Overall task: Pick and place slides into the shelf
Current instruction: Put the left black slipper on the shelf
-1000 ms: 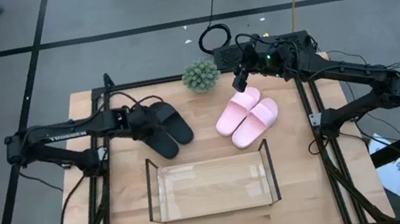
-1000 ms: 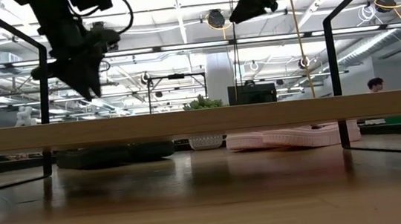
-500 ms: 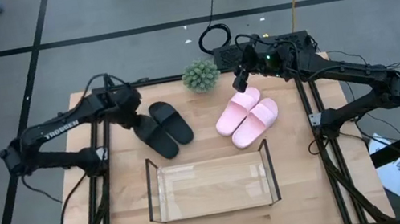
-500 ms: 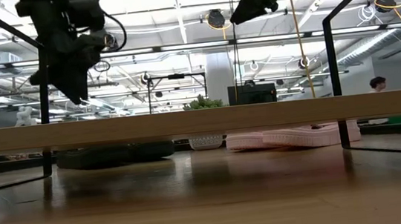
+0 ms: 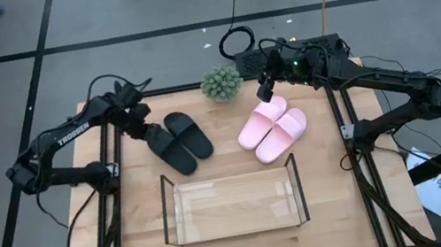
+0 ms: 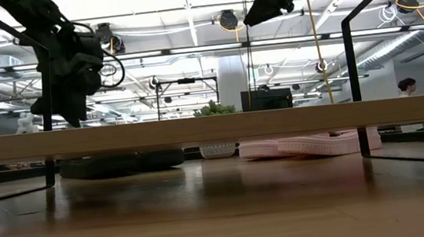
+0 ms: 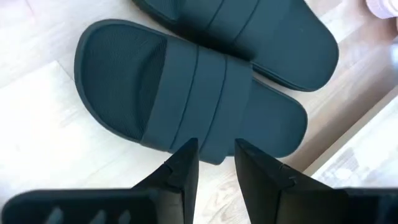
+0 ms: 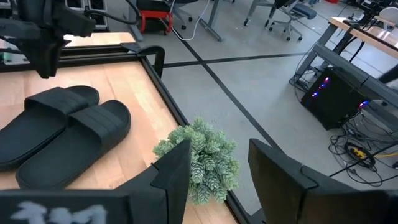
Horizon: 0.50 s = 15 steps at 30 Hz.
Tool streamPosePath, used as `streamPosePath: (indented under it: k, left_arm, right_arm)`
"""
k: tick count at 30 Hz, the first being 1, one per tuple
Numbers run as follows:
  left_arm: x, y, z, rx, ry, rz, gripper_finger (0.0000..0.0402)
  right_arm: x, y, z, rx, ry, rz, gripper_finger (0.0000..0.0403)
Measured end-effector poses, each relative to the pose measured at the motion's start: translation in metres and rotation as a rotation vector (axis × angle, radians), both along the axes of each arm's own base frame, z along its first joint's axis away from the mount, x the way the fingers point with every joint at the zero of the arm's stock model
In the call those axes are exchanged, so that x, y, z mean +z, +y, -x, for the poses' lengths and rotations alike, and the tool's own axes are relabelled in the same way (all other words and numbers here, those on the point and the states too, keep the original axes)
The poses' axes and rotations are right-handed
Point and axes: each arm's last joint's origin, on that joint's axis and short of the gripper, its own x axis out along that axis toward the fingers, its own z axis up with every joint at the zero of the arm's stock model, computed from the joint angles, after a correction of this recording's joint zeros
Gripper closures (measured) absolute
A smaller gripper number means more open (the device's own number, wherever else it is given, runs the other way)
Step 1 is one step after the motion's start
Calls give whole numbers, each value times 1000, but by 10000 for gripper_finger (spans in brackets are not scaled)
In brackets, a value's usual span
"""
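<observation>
Two matte black slides [image 5: 180, 141] lie side by side, soles down, on the table's left half. The left wrist view shows the nearer one [image 7: 193, 99] from above. My left gripper [image 5: 148, 128] hangs above the table just left of them, fingers a little apart [image 7: 214, 146], touching nothing. The pale pink pair [image 5: 272, 128] lies on the right half. My right gripper [image 5: 265, 93] waits open above the pink pair's far end [image 8: 217, 149]. The clear shelf [image 5: 232, 207] stands on the table, near the near edge, with nothing in it.
A small potted plant [image 5: 220, 84] stands at the table's far edge between the two pairs, close to my right gripper. Black frame rails [image 5: 108, 178] run along the table's left and right sides. Bare wood lies between the slides and the shelf.
My left gripper has drawn back from over the black slides toward the table's left and far edges, while its arm has swung. The slides have not moved. My right arm has kept still.
</observation>
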Motion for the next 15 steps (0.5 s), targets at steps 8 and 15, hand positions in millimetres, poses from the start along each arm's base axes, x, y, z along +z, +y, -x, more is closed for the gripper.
streamPosePath:
  k: [8,15]
  left_arm:
    - [1,6,2,-48,-74,-28,298]
    - [-8,19,5,-27,-56,-16,298]
  right_arm:
    - [0,0,0,0,-1,1,250]
    - [0,0,0,8,10,18,250]
